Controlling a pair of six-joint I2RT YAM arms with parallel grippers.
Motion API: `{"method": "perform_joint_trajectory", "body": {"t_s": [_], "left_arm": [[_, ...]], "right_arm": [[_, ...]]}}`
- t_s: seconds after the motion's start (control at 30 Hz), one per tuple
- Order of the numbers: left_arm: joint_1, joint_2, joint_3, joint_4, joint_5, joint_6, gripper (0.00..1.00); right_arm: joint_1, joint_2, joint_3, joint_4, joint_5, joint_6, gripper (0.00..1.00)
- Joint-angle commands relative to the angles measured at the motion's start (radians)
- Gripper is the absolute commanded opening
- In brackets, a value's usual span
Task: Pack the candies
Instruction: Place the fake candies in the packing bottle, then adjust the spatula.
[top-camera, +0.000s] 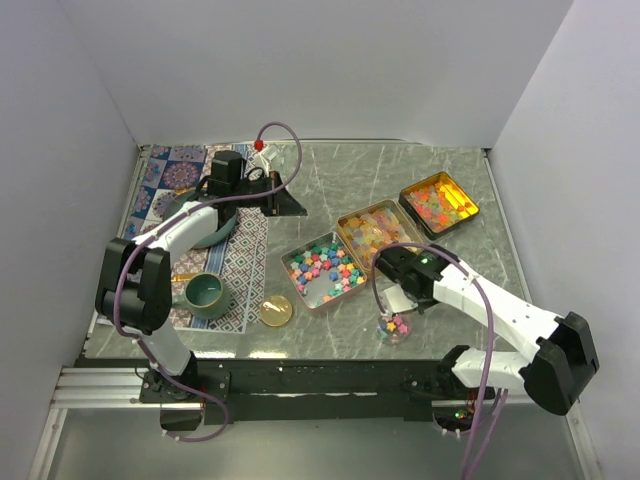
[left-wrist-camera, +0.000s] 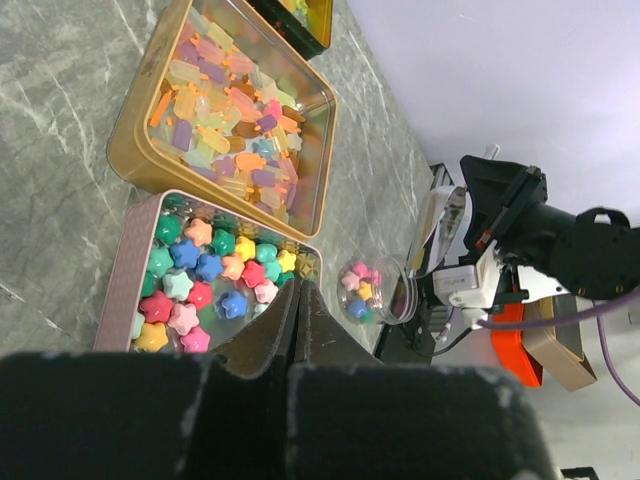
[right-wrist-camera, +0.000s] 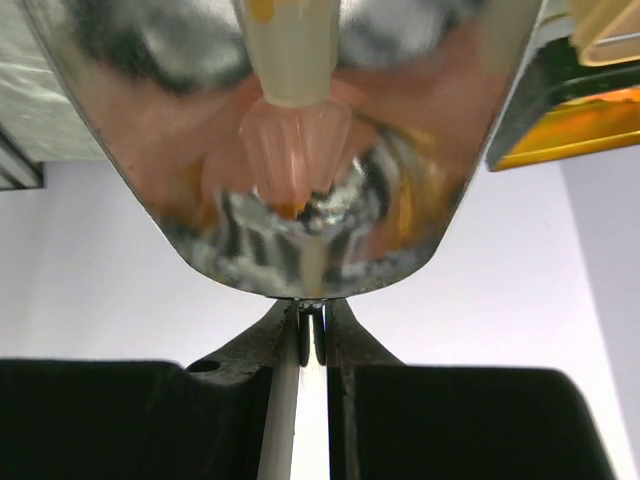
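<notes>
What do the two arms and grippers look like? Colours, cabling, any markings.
The left arm and right arm have white links with black joint housings. A mauve cable loops along each. The left gripper and right gripper have black tapered fingers. A green light glows on the right wrist. No markings readable.

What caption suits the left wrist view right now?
Shut left gripper faces the tin of star candies, a small clear jar holding a few beside it.

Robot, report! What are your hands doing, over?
Left hand shut, empty. Right hand shut on scoop, pink candy inside. Little jar partly filled. Nothing in the way.
</notes>
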Motion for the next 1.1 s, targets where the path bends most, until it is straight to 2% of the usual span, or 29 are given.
{"method": "perform_joint_trajectory", "body": {"t_s": [0.0,0.47,0.73,0.8,0.83,0.93,1.0,1.03,1.07], "left_arm": [[-0.002,-0.013,0.053,0.038,0.01,-0.022,0.01],[-0.007,0.001,0.065,0.054,0.007,-0.042,0.02],[-0.034,0.012,0.068,0.037,0.004,-0.057,0.07],[-0.037,0.026,0.079,0.015,0.022,-0.067,0.14],[-0.037,0.033,0.106,-0.006,0.027,-0.065,0.28],[-0.037,0.05,0.174,-0.061,0.066,-0.031,0.48],[-0.036,0.044,0.194,-0.054,0.085,-0.034,0.53],[-0.033,0.046,0.215,-0.055,0.086,-0.039,0.58],[-0.024,0.061,0.228,-0.058,0.088,-0.048,0.6]], "right_arm": [[0.048,0.005,0.021,-0.145,0.119,-0.039,0.0],[0.099,-0.028,-0.087,-0.149,0.211,-0.085,0.0],[0.101,0.034,0.0,-0.149,0.203,-0.022,0.0],[0.102,0.038,0.018,-0.149,0.203,-0.012,0.0],[0.104,0.038,0.021,-0.15,0.2,-0.001,0.0],[0.095,0.038,0.072,-0.15,0.144,0.011,0.0],[0.076,0.077,0.174,-0.149,0.076,0.039,0.0],[0.041,0.106,0.222,-0.15,-0.026,0.104,0.0],[0.013,0.14,0.332,-0.149,-0.079,0.144,0.0]]}}
